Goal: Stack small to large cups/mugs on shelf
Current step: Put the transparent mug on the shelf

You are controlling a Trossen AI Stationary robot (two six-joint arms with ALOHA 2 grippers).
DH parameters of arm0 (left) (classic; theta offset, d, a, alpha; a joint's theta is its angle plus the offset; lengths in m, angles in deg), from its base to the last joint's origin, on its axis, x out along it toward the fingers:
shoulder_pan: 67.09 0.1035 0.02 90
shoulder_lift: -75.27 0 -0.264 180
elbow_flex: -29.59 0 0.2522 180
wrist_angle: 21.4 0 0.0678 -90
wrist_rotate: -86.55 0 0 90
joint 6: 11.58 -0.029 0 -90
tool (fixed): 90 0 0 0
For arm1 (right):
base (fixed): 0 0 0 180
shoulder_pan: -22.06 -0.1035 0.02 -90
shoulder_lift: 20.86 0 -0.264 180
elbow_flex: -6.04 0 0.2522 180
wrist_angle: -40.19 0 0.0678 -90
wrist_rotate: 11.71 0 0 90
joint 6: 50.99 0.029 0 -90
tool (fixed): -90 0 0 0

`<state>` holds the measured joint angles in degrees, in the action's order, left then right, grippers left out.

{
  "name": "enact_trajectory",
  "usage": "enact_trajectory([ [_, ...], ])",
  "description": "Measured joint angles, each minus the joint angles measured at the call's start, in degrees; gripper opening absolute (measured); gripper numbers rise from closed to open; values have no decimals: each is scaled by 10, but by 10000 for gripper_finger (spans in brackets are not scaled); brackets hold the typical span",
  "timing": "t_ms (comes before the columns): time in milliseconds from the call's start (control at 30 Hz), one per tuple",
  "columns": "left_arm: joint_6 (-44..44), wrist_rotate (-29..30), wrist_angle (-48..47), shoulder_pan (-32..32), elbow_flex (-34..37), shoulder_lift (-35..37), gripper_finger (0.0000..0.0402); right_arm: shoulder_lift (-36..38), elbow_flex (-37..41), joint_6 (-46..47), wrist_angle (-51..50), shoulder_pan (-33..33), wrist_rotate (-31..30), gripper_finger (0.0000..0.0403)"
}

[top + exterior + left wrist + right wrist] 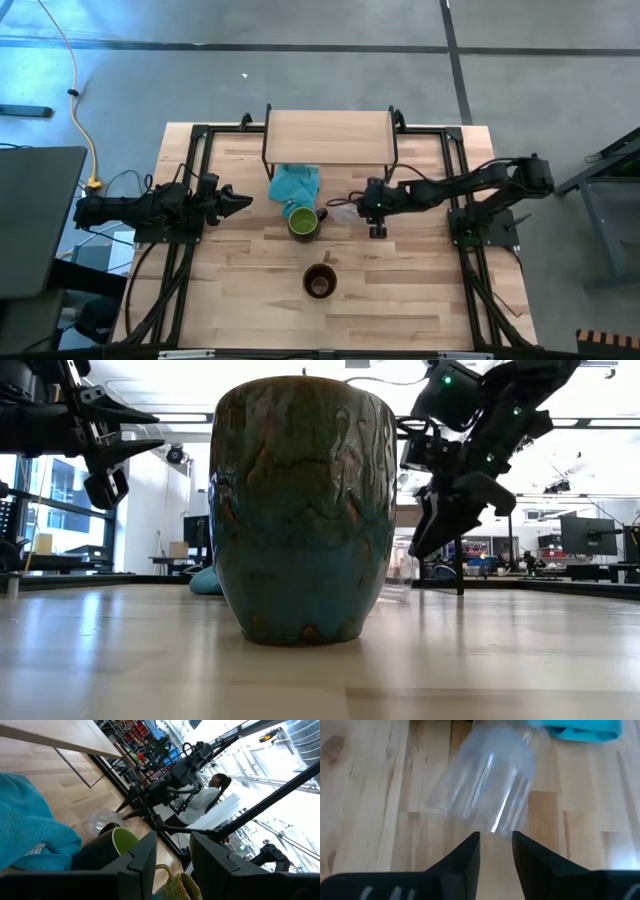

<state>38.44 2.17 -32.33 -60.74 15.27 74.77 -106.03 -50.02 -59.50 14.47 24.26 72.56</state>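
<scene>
Right claw over the tipped glass cup, left claw waiting at the bench's left side.

You have the right claw [496, 851] low over the bench [400, 290], its two fingers spread a little with a gap between them, holding nothing; the clear glass cup [487, 790] lies on its side just ahead of the fingertips, not between them. The green-lined mug [303, 221] stands just left of that claw, touching the teal cloth [294, 183], which lies partly under the shelf [330, 138]. The shelf's board is bare. The brown mug [319, 281] stands apart, nearer the front edge. Your left claw [243, 202] hangs at the left, fingers parted slightly and empty, pointing toward the green mug.
</scene>
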Motion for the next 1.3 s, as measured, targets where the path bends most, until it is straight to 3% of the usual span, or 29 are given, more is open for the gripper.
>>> enact_trajectory([
  [300,13,0,0,0,0,0,106,-15,0,10,44,0,-35,99],
  [1100,13,0,0,0,0,0,106,-15,0,5,81,0,-11,98],
  [1300,13,0,0,0,0,0,106,-15,0,6,84,0,6,56],
])
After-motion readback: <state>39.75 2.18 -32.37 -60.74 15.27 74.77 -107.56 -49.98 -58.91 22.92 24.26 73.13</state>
